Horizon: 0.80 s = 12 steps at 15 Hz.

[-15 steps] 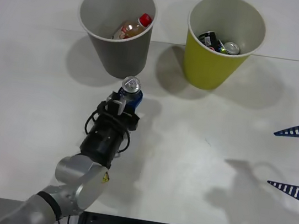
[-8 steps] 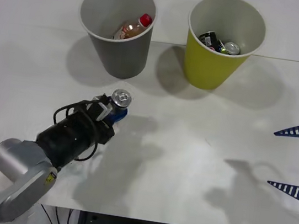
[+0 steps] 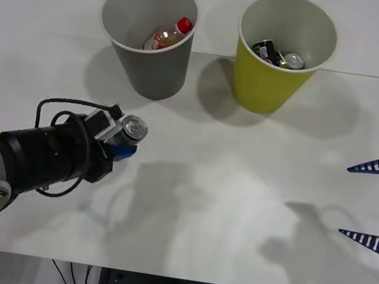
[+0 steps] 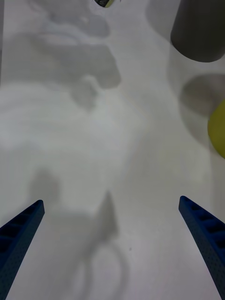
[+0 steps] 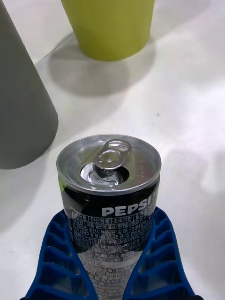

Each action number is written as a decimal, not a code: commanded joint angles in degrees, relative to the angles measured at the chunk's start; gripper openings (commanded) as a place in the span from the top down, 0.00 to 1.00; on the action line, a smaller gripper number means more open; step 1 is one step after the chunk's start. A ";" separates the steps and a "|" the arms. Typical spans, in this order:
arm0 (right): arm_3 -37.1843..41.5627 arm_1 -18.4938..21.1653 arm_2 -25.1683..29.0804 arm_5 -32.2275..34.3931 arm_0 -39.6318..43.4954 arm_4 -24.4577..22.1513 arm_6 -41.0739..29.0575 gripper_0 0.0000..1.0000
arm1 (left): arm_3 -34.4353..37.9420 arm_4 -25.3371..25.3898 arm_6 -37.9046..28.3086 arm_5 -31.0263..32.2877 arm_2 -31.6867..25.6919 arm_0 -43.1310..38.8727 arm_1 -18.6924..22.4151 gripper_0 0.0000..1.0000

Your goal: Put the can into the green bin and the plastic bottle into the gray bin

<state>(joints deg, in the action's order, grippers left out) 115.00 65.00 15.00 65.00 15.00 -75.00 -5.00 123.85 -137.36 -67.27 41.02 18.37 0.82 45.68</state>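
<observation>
The left gripper (image 3: 123, 140) is clamped on a can (image 3: 133, 129) above the table (image 3: 236, 212), near and left of the gray bin (image 3: 148, 34). In the left wrist view the blue ribbed fingers (image 5: 56, 253) press on both sides of the can (image 5: 108, 187), which stands upright between them. Its body is black with white "PEPSI" lettering and fine print, its top is silver, and the pull tab is raised over an open mouth.

The gray bin stands upright at far left-centre. The bottle (image 3: 168, 35) lies tilted inside it, red cap toward the right wall. The green bin (image 3: 280, 52) stands upright to the right of the gray bin, apart from it. Two cans rest inside it: a silver-topped can (image 3: 293, 60) and a black can (image 3: 264, 50) just beside it.

The right gripper (image 3: 378, 204) sits at the right edge over bare table, fingers spread wide and holding nothing. The right wrist view confirms both fingers (image 4: 21, 234) well apart above the white surface.
</observation>
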 commanded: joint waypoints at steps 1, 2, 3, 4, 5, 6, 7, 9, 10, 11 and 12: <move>0.00 0.00 0.00 0.00 0.00 0.00 0.00 0.00 | 6.05 4.82 0.39 11.53 -5.45 -0.02 1.52 1.00; 0.00 0.00 0.00 0.00 0.00 0.00 0.00 0.00 | 7.81 6.84 0.83 14.26 -7.48 0.06 1.60 1.00; 0.00 0.00 0.00 0.00 0.00 0.00 0.00 0.00 | 9.04 8.16 1.44 16.28 -8.79 0.33 1.60 1.00; 0.00 0.00 0.00 0.00 0.00 0.00 0.00 0.00 | 10.18 9.47 1.62 18.30 -9.67 1.12 1.52 1.00; 0.00 0.00 0.00 0.00 0.00 0.00 0.00 0.00 | 11.33 9.83 1.53 20.41 -9.85 2.52 1.52 1.00; 0.00 0.00 0.00 0.00 0.00 0.00 0.00 0.00 | 12.12 10.44 1.00 23.31 -9.76 5.07 1.43 1.00; 0.00 0.00 0.00 0.00 0.00 0.00 0.00 0.00 | 12.12 10.97 0.56 25.86 -9.76 7.53 0.99 1.00; 0.00 0.00 0.00 0.00 0.00 0.00 0.00 0.00 | 11.76 11.50 -3.04 31.31 -9.85 13.07 -1.03 1.00; 0.00 0.00 0.00 0.00 0.00 0.00 0.00 0.00 | 11.15 11.50 -4.09 33.15 -9.85 15.36 -1.65 1.00; 0.00 0.00 0.00 0.00 0.00 0.00 0.00 0.00 | 9.39 12.11 -4.45 34.74 -9.76 18.26 -2.09 1.00; 0.00 0.00 0.00 0.00 0.00 0.00 0.00 0.00 | 7.81 13.25 -4.45 35.53 -9.94 20.45 -2.88 1.00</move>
<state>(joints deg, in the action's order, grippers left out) 115.00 65.00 15.00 65.00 15.00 -75.00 -5.00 133.04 -124.97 -71.63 75.75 8.54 19.37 43.42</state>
